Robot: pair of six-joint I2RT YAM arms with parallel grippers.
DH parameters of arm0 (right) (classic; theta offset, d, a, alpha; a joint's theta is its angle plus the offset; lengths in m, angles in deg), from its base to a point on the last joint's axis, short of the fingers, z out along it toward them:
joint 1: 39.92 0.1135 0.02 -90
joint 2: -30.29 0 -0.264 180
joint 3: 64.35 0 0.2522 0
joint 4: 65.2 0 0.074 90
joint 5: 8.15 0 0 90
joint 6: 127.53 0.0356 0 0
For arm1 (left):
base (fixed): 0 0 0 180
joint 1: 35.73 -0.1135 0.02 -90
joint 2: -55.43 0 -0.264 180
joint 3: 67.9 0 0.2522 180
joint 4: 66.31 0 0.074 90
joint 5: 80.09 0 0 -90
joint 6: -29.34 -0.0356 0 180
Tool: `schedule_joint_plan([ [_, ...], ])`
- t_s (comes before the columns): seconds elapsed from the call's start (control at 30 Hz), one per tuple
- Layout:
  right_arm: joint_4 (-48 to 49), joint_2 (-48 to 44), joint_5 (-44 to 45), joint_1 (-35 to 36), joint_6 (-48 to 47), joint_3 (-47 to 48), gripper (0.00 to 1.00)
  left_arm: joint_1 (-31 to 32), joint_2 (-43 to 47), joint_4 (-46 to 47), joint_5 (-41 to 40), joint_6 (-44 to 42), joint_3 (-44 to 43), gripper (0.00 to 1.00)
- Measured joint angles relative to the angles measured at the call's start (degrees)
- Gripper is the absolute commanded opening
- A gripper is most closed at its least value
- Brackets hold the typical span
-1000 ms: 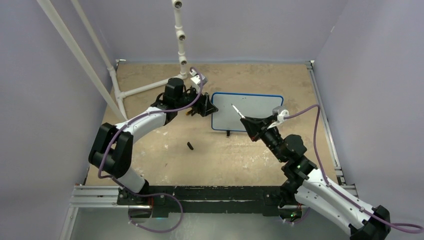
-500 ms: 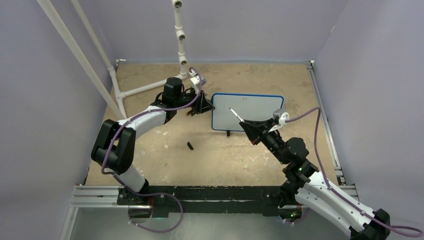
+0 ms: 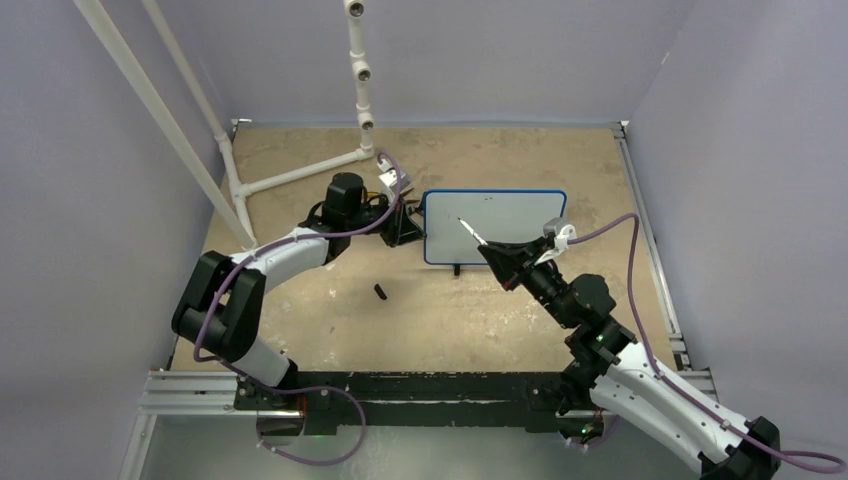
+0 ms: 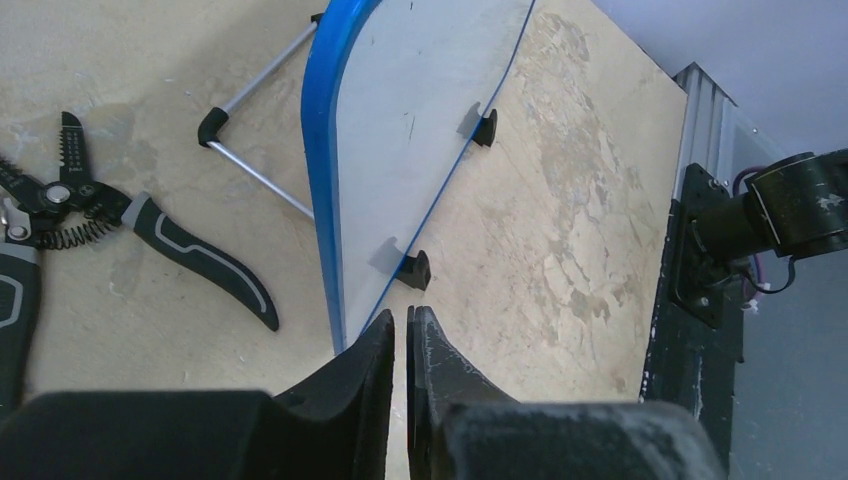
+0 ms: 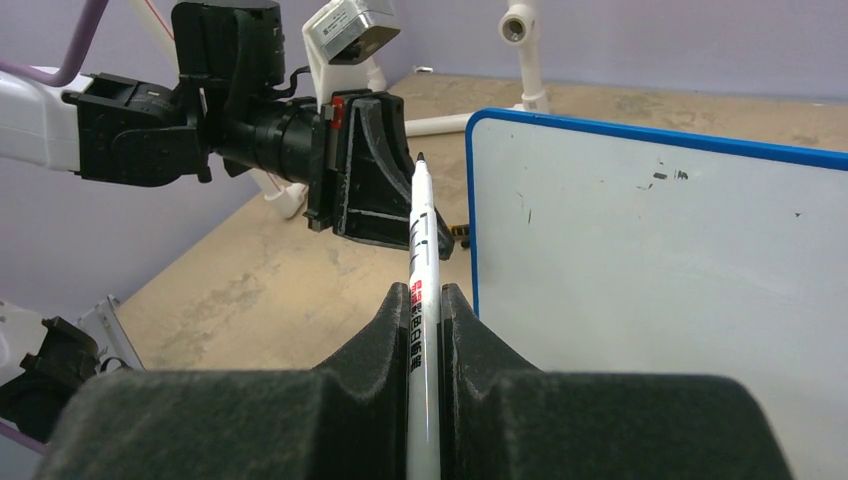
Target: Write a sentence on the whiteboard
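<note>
The whiteboard stands upright on the table, blue-framed, with black feet. Its white face bears only a few small black specks; the sentence is not in view. My right gripper is shut on a white marker, whose tip points up just left of the board's left edge. In the top view the marker lies over the board's left part. My left gripper is shut with nothing between its fingers, right beside the board's lower left corner.
Black-handled wire strippers lie behind the board by its metal stand leg. A small black cap lies on the table in front. A white PVC pipe frame stands at the back left. Walls close in on all sides.
My left gripper has shut and slid a little nearer along the board's left edge. My right gripper has held the marker almost still.
</note>
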Motion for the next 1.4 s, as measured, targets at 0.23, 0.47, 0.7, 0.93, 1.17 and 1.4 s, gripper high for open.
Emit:
schedule_joint_plan([
  [0.23,0.04,-0.07,0.63,0.00,-0.04,0.00,0.00,0.24,0.87,-2.14,-0.15,-0.39,0.04,0.46],
  [0.47,0.09,-0.11,2.40,0.00,-0.04,0.00,0.00,0.20,2.08,-4.44,-0.76,-1.29,-1.68,0.57],
  [0.7,1.49,2.51,3.56,0.00,-0.13,0.00,0.00,0.11,1.49,-4.83,-1.09,-2.23,-5.84,0.56],
  [0.93,2.82,5.49,3.26,0.00,-0.13,0.00,0.00,0.09,-1.77,-3.89,0.61,-1.75,-7.72,0.39],
  [1.17,5.49,6.47,3.15,0.00,-0.04,0.00,0.00,-0.02,-2.16,1.01,2.91,1.68,-5.90,0.25],
  [1.4,7.63,9.40,3.15,0.00,-0.07,-0.02,0.00,-0.02,-2.14,0.20,2.71,1.86,-3.93,0.18],
])
